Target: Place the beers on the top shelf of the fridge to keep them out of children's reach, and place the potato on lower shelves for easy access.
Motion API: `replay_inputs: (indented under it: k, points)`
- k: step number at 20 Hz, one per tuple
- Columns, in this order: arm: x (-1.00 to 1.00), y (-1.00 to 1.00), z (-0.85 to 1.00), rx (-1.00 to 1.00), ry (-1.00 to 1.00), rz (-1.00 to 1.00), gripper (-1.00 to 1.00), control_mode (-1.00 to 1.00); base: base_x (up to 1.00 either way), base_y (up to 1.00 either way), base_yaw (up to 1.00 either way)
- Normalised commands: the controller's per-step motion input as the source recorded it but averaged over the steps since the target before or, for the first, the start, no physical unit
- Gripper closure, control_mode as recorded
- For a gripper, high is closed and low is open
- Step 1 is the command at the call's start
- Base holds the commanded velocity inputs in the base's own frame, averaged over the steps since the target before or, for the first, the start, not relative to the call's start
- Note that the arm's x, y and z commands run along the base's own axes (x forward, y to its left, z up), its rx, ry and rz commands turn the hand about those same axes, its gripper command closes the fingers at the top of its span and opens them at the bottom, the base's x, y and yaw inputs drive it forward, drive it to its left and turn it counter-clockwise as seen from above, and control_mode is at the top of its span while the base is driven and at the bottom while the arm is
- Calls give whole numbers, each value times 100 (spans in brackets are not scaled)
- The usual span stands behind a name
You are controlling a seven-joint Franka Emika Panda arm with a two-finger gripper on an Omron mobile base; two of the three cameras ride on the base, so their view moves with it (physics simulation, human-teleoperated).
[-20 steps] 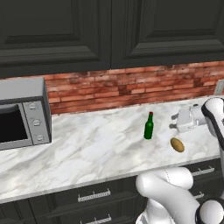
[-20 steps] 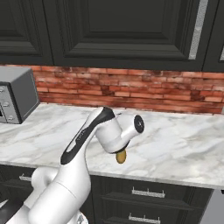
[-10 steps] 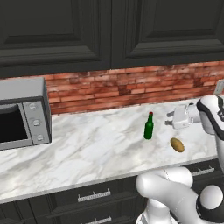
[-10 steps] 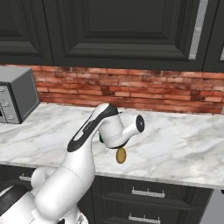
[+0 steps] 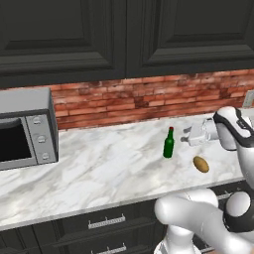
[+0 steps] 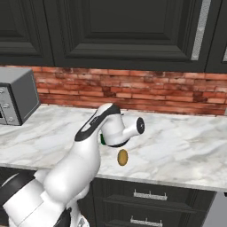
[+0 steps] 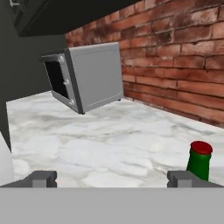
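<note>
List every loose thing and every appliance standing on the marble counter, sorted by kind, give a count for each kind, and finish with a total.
Green beer bottle with red cap: 1
Potato: 1
Microwave: 1
Total: 3

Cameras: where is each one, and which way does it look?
Left base view: behind the arm's left, looking down at the counter; white arm lower right, gripper open beside the green bottle.
Right base view: behind its right; arm lower left, near the potato.
Hand view: on the hand, looking along the counter toward the microwave; fingertips at bottom.
All three show the microwave and the counter.
</note>
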Motion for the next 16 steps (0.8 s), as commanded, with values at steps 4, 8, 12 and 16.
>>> replay_inputs:
  k: [4, 8, 12, 16]
  points:
    - [35, 0, -27, 0, 0, 0, -100, -100, 0, 0, 0]
    - [34, 0, -26, 0, 0, 0, -100, -100, 0, 0, 0]
    - [33, 0, -26, 0, 0, 0, -100, -100, 0, 0, 0]
    - [34, 0, -26, 0, 0, 0, -100, -100, 0, 0, 0]
